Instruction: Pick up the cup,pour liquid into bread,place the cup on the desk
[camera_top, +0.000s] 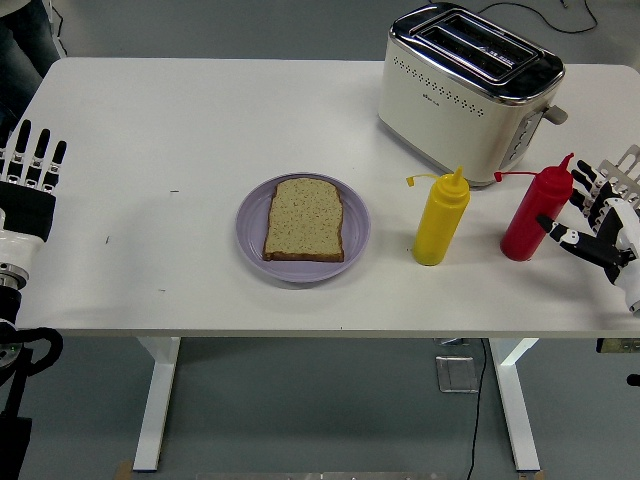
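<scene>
A slice of bread (304, 219) lies on a purple plate (251, 243) at the table's middle. A yellow squeeze bottle (440, 217) stands right of the plate, and a red squeeze bottle (534, 210) stands further right. No cup shows. My right hand (590, 215) is open, fingers spread, just right of the red bottle with its thumb near the bottle's side; I cannot tell if it touches. My left hand (28, 170) rests open at the table's left edge.
A cream and chrome toaster (466, 88) stands at the back right, behind both bottles. A person's dark clothing (22, 40) shows at the top left corner beyond the table.
</scene>
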